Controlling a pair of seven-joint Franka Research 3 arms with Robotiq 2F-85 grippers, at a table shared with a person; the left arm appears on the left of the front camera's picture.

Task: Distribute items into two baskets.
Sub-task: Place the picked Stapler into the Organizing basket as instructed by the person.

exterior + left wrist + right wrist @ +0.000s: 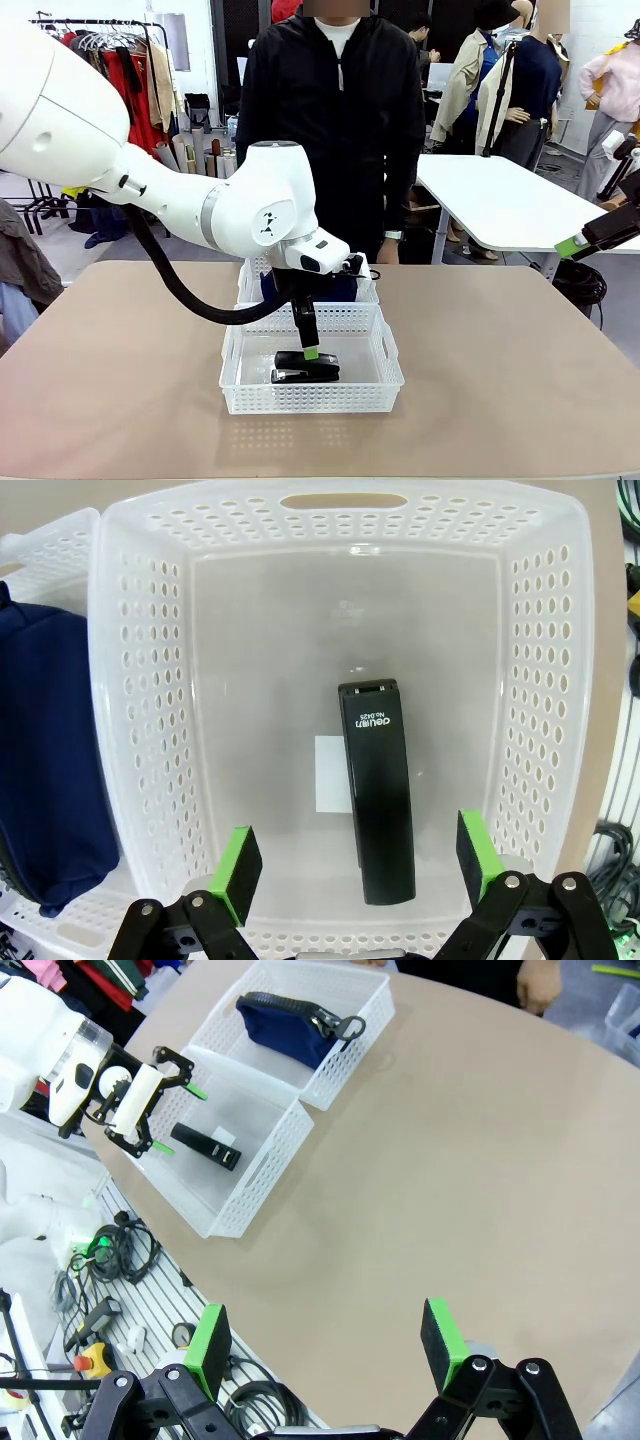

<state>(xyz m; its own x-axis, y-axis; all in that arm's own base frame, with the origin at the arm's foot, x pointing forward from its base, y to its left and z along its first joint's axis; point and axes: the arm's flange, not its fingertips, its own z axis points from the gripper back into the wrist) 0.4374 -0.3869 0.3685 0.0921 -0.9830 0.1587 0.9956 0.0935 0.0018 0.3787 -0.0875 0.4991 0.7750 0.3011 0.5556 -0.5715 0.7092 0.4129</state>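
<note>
Two baskets sit end to end on the bench. The near basket holds the black stapler, lying flat on its clear bottom beside a small white label. The far basket, touching the near one, holds the navy pouch, its ring pull pointing toward one end.

The left end effector hangs over the near basket, jaws spread wide with the stapler between the green pads and touching neither; it holds nothing. The right end effector is open and empty, raised above bare bench well apart from both baskets.

A person in a dark jacket stands at the far side, behind the baskets.
</note>
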